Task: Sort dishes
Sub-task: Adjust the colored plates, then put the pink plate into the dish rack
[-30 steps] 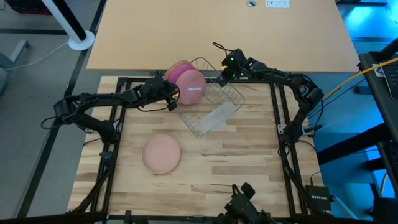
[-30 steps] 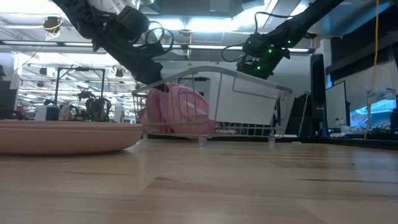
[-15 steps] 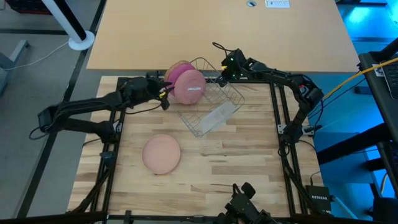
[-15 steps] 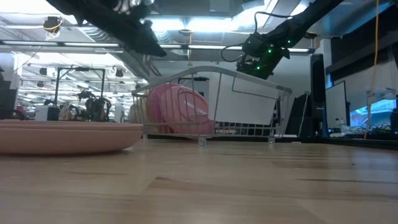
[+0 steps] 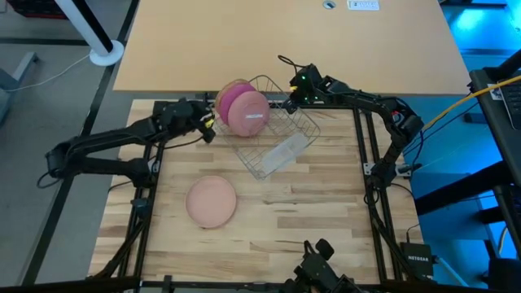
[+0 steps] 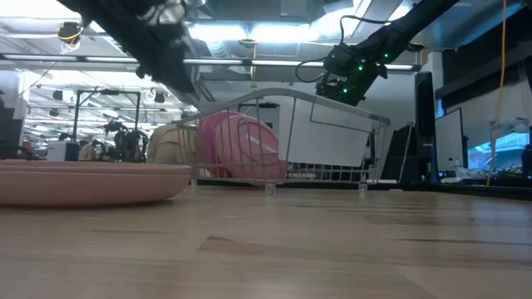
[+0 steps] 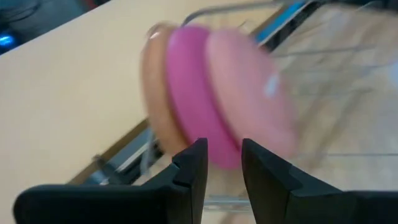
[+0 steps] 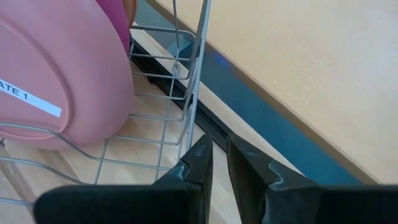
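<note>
Plates first: nearest you, two pale pink plates (image 5: 212, 201) lay stacked flat on the bench (image 5: 309, 212), not yet racked. Farther back, three plates (image 5: 242, 109) stood on edge in the wire rack (image 5: 277, 138), whose wires propped them upright. Your left hand (image 5: 206, 127) hung beside them, fingers narrow and empty; your right hand (image 5: 291, 91) sat nearly closed at the rack's far rim, not touching it.
</note>
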You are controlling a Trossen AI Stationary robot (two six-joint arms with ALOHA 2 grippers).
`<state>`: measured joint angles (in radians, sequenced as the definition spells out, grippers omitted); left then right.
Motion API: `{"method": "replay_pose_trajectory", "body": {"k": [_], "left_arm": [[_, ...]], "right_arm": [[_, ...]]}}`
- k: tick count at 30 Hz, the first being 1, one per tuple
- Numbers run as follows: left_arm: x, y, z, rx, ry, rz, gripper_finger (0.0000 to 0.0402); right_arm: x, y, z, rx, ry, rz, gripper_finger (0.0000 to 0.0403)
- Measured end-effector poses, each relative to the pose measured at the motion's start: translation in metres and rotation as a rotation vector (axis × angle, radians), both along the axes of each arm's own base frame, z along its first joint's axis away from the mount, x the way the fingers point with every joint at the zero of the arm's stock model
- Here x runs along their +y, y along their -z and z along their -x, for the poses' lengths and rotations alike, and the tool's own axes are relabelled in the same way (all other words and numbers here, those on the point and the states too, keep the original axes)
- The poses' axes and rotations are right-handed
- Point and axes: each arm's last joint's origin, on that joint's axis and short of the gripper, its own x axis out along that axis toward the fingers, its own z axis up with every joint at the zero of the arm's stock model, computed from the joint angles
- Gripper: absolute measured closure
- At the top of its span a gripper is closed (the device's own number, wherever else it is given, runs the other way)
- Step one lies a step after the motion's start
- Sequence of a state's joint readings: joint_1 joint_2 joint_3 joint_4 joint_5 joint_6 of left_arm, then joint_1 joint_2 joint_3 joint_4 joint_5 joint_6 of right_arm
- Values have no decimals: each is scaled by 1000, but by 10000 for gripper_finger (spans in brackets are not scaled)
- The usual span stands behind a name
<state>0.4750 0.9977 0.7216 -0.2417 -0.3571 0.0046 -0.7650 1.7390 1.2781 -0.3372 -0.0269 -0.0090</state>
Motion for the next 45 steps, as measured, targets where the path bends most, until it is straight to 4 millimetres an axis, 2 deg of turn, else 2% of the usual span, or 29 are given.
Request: {"method": "replay_pose_trajectory", "body": {"k": [4,13,17,26,31,37,41,45], "left_arm": [[19,16,-10,67,-94,-15,312],[54,53,-33,107,-163,6,312],[60,57,-38,85,-172,-2,312],[58,53,-43,25,-106,-8,312],[47,36,-38,-20,-84,-33,312],[18,-5,-20,-175,8,-59,312],[-13,-12,-1,-216,170,154,312],[-44,-3,14,-144,311,473,312]], "right_arm": [[0,0,0,0,0,0,350],[0,0,0,2,2,2,350],[-1,0,1,4,9,7,350],[-1,-2,-2,-24,-2,20,350],[-2,-2,-1,-18,6,25,350],[-2,-2,-1,-13,11,27,350],[-2,-2,-1,-13,11,28,350],[-2,-2,-1,-13,11,28,350]]}}
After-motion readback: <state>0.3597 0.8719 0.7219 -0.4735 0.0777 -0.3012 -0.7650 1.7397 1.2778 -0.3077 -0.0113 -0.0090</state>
